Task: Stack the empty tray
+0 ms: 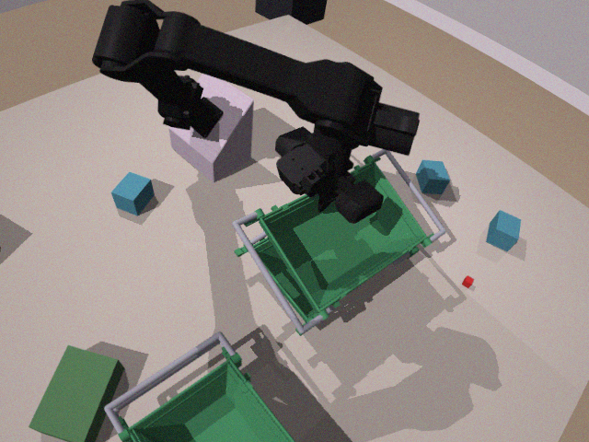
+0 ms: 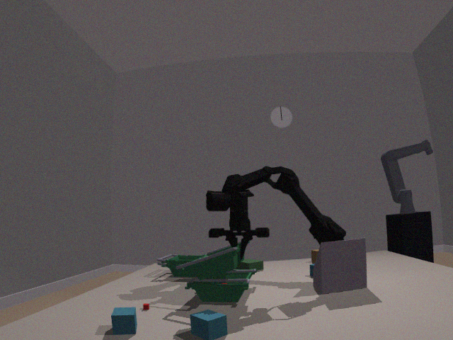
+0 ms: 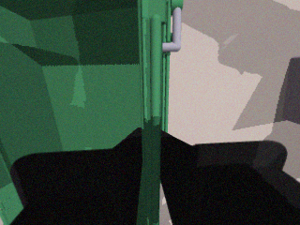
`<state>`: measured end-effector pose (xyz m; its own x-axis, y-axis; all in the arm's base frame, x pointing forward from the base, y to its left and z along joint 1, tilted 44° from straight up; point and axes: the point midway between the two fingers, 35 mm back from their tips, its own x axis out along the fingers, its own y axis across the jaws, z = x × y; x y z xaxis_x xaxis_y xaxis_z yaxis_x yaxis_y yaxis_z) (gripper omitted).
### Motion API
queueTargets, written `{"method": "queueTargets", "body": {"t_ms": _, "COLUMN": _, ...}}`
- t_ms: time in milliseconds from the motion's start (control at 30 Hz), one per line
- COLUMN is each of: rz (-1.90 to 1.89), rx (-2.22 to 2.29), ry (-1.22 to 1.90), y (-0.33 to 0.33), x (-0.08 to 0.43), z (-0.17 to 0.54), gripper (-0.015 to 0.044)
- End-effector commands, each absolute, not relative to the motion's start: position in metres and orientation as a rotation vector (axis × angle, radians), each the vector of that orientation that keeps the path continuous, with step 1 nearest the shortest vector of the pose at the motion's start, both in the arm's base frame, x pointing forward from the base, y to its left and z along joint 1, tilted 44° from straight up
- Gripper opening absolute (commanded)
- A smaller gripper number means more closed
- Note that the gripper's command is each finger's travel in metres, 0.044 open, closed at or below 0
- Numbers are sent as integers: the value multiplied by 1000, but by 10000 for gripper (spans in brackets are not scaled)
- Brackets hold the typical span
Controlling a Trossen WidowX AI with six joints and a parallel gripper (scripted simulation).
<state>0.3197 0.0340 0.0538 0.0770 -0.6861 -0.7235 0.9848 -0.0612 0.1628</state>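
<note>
My gripper [image 1: 355,203] [image 2: 239,248] [image 3: 146,132] is shut on the long rim of the empty green tray [image 1: 332,251] [image 2: 204,264] [image 3: 94,98]. The tray hangs tilted, its gripped side higher, with its own grey wire bars [image 1: 269,275] [image 1: 418,192] swung out past its ends. It sits over the loaded green tray [image 1: 281,281] [image 2: 219,292], which is shifted a little to one side below it. Grey bars [image 2: 219,280] lie across the loaded tray's top in the exterior view. The load of blocks is hidden.
Another green tray [image 1: 209,409] with a wire bar and a green box [image 1: 75,394] stand at the front left. A lilac block [image 1: 213,128] [image 2: 340,265] stands by the arm's base. Blue cubes [image 1: 132,192] [image 1: 433,177] [image 1: 502,230] and a small red block [image 1: 467,281] [image 2: 146,306] lie around.
</note>
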Motion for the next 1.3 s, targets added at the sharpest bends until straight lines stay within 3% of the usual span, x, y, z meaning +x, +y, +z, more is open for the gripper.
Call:
{"method": "queueTargets", "body": {"t_ms": 0, "rz": -1486, "rx": 769, "ry": 515, "y": 29, "x": 315, "z": 50, "gripper": 0}}
{"method": "queueTargets", "body": {"t_ms": 1267, "rz": -1486, "rx": 769, "ry": 515, "y": 25, "x": 311, "z": 44, "gripper": 0}}
